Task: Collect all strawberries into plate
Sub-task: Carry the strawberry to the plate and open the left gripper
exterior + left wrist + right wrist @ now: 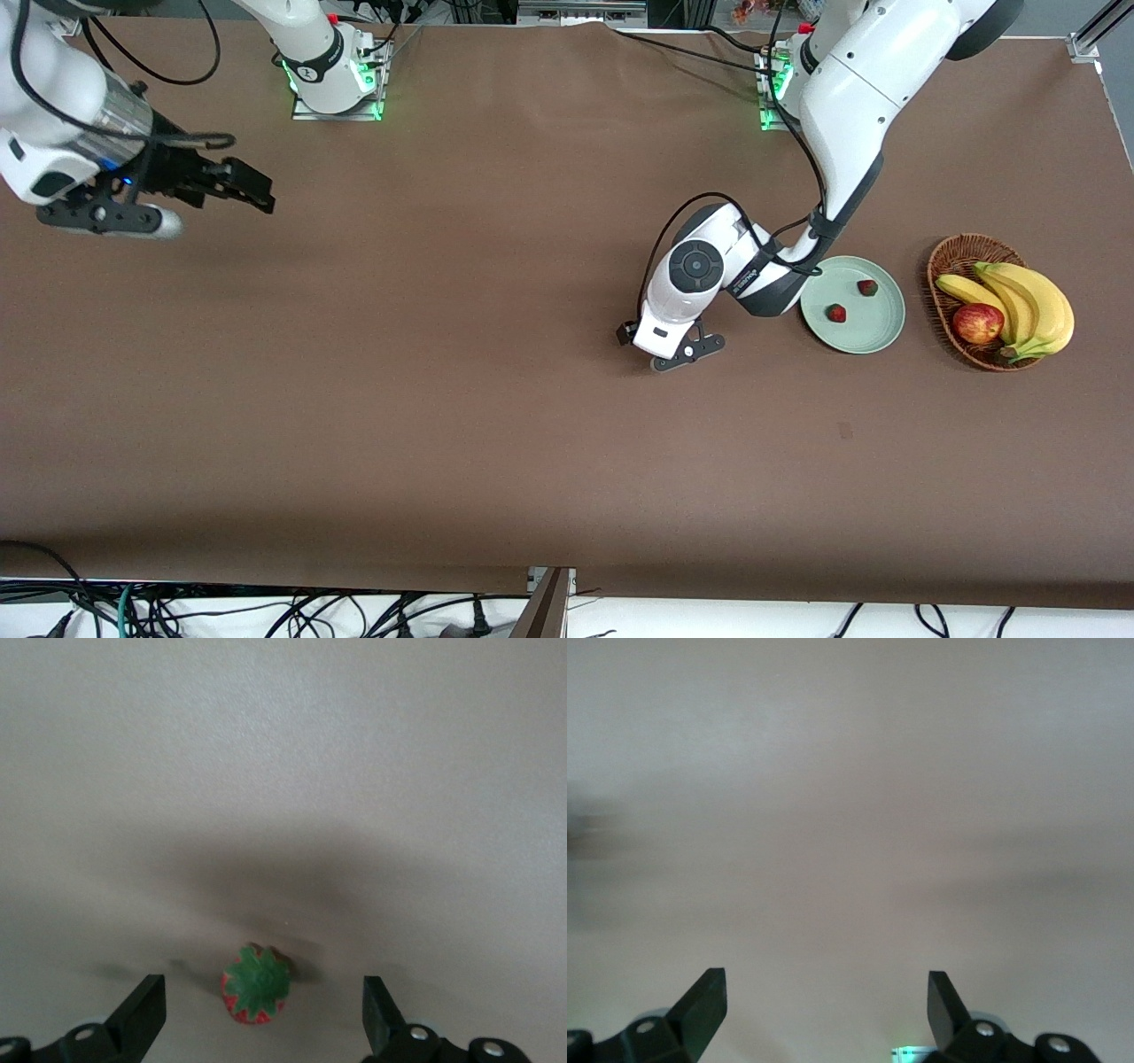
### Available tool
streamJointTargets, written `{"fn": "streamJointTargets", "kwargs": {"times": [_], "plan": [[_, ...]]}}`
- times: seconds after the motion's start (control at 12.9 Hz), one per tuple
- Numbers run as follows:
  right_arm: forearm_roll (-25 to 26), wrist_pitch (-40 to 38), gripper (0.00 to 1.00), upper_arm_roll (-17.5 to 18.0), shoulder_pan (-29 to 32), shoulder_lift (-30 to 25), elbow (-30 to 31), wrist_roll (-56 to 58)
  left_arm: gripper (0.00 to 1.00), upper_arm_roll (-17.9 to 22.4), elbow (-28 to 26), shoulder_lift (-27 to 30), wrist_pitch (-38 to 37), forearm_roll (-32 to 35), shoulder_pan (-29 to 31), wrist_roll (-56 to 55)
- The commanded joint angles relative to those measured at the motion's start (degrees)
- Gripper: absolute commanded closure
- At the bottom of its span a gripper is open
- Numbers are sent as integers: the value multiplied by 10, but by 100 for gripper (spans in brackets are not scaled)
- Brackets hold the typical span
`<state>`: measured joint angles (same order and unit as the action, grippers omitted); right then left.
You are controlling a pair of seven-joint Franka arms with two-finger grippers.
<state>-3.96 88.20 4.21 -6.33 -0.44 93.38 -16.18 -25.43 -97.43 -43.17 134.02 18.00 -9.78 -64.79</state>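
Down by the table (443,425), the left tool (673,350) hangs low beside the pale green plate (877,332), on the side toward the right arm's end of the table. Its fingers (142,1014) are spread wide and pinch nothing. In the left wrist view one strawberry (254,995) sits on the brown table between the two open fingertips, touching neither, its green leafy cap turned up toward the camera. The front view hides this berry under the left arm's wrist.

Two more strawberries lie on the plate, well apart from each other: one (836,313) nearer the front camera and closer to the left tool, the other (867,287) farther from the camera and closer to the basket (941,266). The plate rests flat on the table, just beside the left arm's forearm.

A brown wicker basket stands near the plate, toward the left arm's end of the table. It holds a bunch of bananas (1028,301) and a red apple (977,322), the apple lying against the bananas.

The right tool (252,188) moves through the air over the right arm's end of the table, well apart from everything else. Its fingers (704,1005) are spread too, with only bare table under them.
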Motion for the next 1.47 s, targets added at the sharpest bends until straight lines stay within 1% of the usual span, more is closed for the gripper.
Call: {"fn": "streamJointTargets", "kwargs": {"times": [0.0,0.08,0.15,0.39,0.54,0.62,0.77,0.93,1.01,1.16,1.24,1.32,1.39], "plan": [[27,12,0,28,36,-14,16,39,27,-1,7,-5,-3,17,-4,-16],[41,15,0,27,36,-13,12,54,34,-1,7,-9,-3,17,-4,-16],[48,18,0,26,36,-12,8,68,36,-1,7,-10,-3,17,-4,-17],[48,20,0,26,36,-7,1,76,72,-1,7,-10,-4,16,-4,-17],[48,18,0,26,38,-2,-5,84,83,-2,11,-8,-8,14,-3,-17],[48,17,0,26,38,-1,-11,84,88,-2,13,-3,-10,13,-1,-14],[48,9,0,23,39,7,-31,87,90,-3,13,26,-54,3,8,7],[54,0,0,21,40,6,-45,86,90,2,6,76,-98,-77,28,110],[58,0,0,22,39,8,-50,86,90,7,2,99,-134,-111,43,166],[51,-15,0,23,39,16,-50,84,90,22,-14,136,-177,-138,76,248],[49,-23,0,23,39,16,-53,85,90,37,-30,155,-186,-144,88,292],[49,-23,0,23,39,17,-53,85,90,63,-45,173,-197,-163,90,345],[50,-22,0,23,37,17,-53,84,90,100,-59,194,-211,-184,90,410]]}}
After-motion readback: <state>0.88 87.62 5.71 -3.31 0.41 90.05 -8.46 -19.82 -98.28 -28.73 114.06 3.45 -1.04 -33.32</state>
